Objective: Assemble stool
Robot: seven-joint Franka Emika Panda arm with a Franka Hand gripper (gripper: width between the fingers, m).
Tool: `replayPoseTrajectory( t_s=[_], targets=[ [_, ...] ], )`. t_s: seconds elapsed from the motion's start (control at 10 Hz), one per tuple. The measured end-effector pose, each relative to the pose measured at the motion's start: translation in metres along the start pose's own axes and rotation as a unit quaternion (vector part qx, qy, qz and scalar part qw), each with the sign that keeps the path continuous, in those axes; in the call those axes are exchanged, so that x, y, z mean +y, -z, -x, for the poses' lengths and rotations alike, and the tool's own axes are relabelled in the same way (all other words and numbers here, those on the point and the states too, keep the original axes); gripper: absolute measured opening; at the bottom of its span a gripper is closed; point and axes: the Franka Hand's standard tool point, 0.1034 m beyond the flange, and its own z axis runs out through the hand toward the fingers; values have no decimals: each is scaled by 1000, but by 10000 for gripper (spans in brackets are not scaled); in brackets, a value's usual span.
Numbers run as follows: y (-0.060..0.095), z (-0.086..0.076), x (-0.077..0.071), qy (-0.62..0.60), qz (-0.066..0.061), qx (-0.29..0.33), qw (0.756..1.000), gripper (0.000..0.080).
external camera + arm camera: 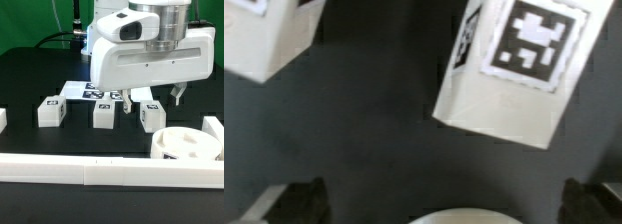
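- Hand: dark fingers spread wide, nothing between them; hovers just above the leg nearest the exterior view's right.
- Three blocky white plastic legs, in a row on the matte black surface, well apart; square black-and-white tags on faces.
- Seat: round white disc, sockets up, near that same leg.

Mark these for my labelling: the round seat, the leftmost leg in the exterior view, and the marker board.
round seat (pixel 187 143), exterior view, top face
leftmost leg (pixel 49 114), exterior view, front face
marker board (pixel 80 90), exterior view, tagged top
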Motion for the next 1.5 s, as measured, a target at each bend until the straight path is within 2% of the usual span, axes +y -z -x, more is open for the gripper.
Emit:
replayPoseTrajectory(
  t_s=[0.3,0.5,0.8,0.9,1.0,1.2,1.3,1.4,1.5],
  targets=[
    [-1,-1,-5,-102,-13,1,995,649],
    [-6,1,-5,-215,-18,-4,976,649],
    [-6,3,-6,-214,-20,-22,976,649],
    [-6,9,-8,-211,-23,-48,976,649],
    [-5,13,-9,-210,-31,-101,972,649],
    [-5,13,-14,-208,-37,-181,961,649],
    [-8,15,-16,-202,-47,-220,953,649],
    [-10,15,-18,-184,-69,-250,948,649],
    [-10,9,-18,-168,-86,-270,944,649]
  ],
)
